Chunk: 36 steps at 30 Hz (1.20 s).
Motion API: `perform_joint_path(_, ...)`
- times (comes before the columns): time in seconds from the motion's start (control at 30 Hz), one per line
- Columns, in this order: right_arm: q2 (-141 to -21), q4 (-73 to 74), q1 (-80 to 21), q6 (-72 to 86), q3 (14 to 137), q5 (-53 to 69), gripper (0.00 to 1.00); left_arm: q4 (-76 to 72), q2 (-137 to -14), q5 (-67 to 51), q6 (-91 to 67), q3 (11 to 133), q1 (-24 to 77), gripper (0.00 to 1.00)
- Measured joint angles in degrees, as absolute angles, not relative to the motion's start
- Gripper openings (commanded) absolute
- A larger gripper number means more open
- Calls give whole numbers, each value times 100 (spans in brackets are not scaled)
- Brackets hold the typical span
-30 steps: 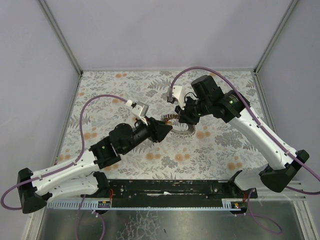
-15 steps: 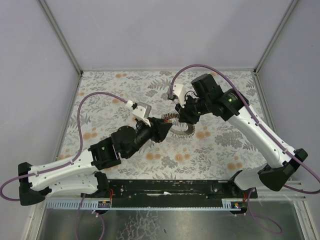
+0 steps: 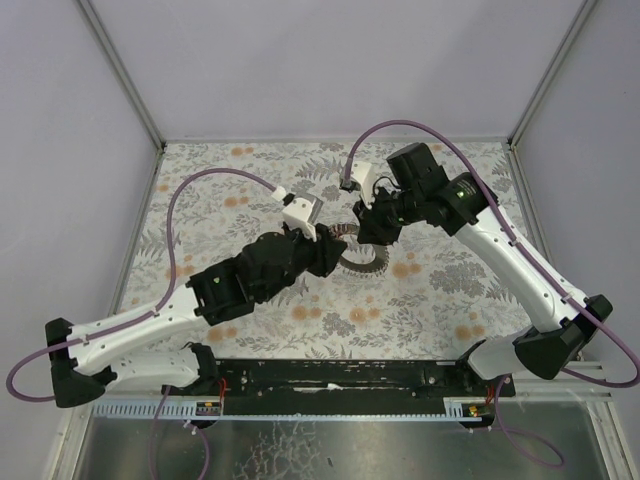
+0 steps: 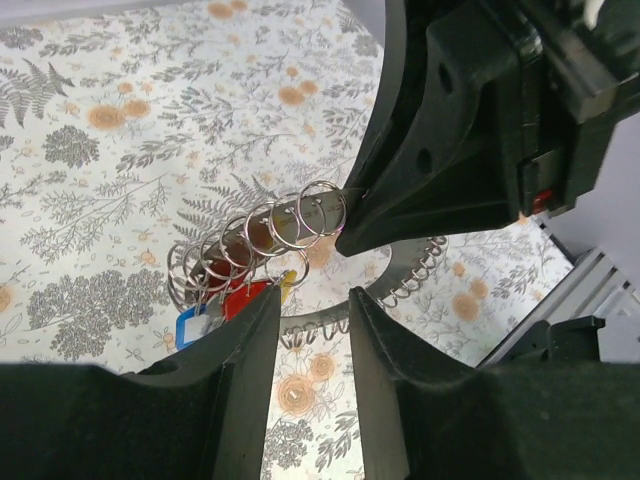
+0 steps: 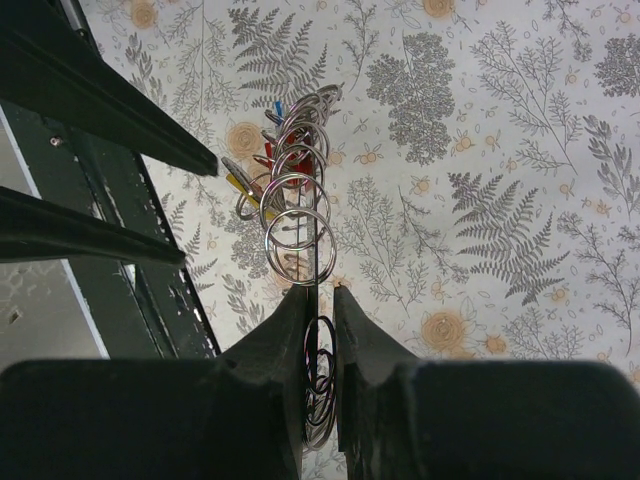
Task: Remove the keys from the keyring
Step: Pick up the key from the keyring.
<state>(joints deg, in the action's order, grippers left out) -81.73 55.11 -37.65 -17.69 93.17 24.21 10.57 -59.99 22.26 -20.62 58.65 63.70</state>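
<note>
Right gripper (image 5: pixel 320 292): nearly closed, its two fingers pinching the keyring edge-on at the lower middle of the right wrist view. In the overhead view it sits just right of centre.
Left gripper (image 4: pixel 312 302): fingers part-open with a clear gap between them and nothing clamped. In its own wrist view the tips stand at the bottom middle.
Keyring (image 4: pixel 420 265): centre of the overhead view, between the two grippers. In the left wrist view its coiled edge curves from the gap between the left fingers up to the right, and its flat band runs from centre left up into the right gripper's tip.
Small rings (image 4: pixel 275 225): a row of thin wire loops threaded along the band, bunched at centre left of the left wrist view.
Keys (image 4: pixel 245 298): hanging under the loops, just left of the left fingertips. The red one is in the middle, the blue tag (image 4: pixel 190 325) lower left, the yellow one (image 4: pixel 287 285) nearest the finger.
Cloth (image 3: pixel 250 170): grey fern-and-flower print with orange blooms, covering the table under everything.
</note>
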Motion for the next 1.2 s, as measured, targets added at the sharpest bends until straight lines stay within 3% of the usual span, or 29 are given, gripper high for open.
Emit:
perform_joint_path(0.53,-8291,5513,-3695,-1708,9360,2578,0,1752,-6576,2563,-2043,6718,6370,26)
perform_joint_path(1.2,-8350,5527,-3656,-1686,9441,2650,0,2158,-6917,3020,-1922,6781,6370,25)
